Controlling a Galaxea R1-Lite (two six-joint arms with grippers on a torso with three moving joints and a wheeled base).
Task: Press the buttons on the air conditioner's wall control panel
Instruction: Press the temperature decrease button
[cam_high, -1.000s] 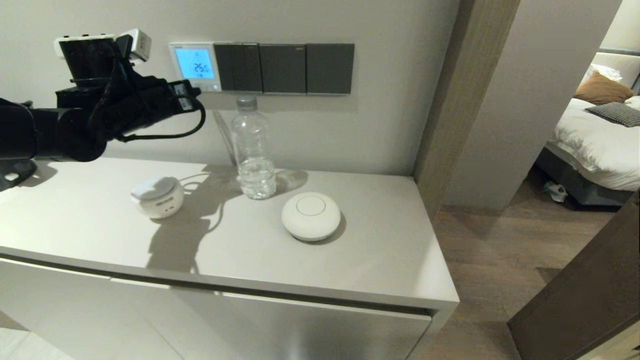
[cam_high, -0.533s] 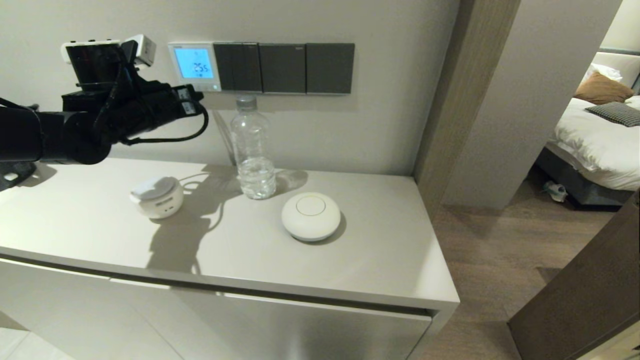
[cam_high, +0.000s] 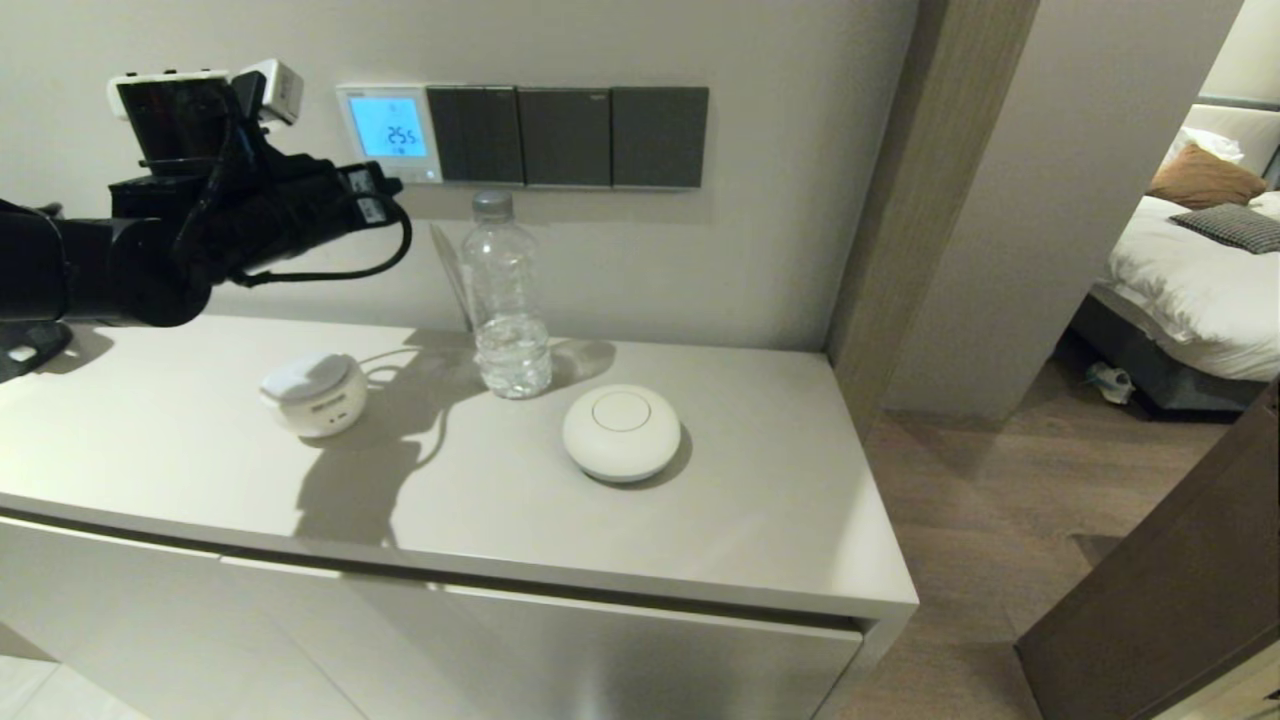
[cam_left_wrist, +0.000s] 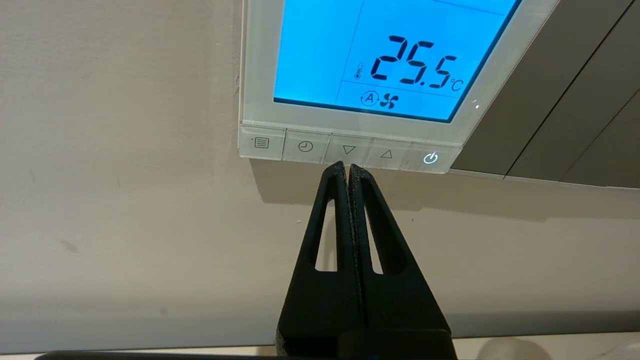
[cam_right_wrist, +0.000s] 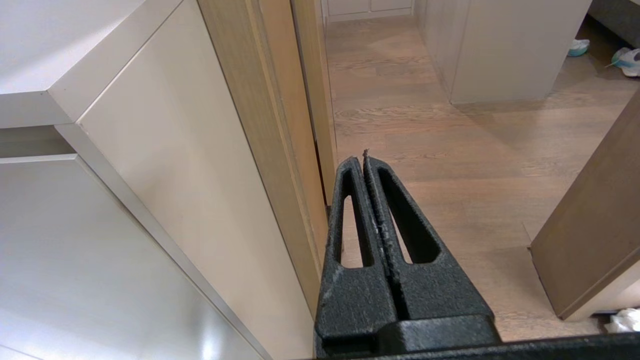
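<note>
The air conditioner's wall control panel (cam_high: 390, 132) is a white-framed square with a light-blue screen reading 25.5; it fills the top of the left wrist view (cam_left_wrist: 260, 75). The buttons (cam_left_wrist: 349, 150) form a pale row under the screen: menu, clock, down arrow, up arrow, and a lit power symbol. My left gripper (cam_left_wrist: 348, 166) is shut and empty, its tips right at the strip's lower edge under the down arrow; contact cannot be told. In the head view it (cam_high: 385, 195) sits just below the panel. My right gripper (cam_right_wrist: 361, 159) is shut and parked low beside the cabinet.
Dark grey switch plates (cam_high: 567, 137) adjoin the panel on its right. A clear water bottle (cam_high: 508, 300) stands on the cabinet top (cam_high: 760, 500) just right of my left gripper. Two white round devices (cam_high: 314, 393) (cam_high: 621, 432) lie there. A doorway opens at right.
My left arm dipped slightly and pushed toward the panel half a second ago, then drew back up to about where it started. The screen's reading changed to 25.5.
</note>
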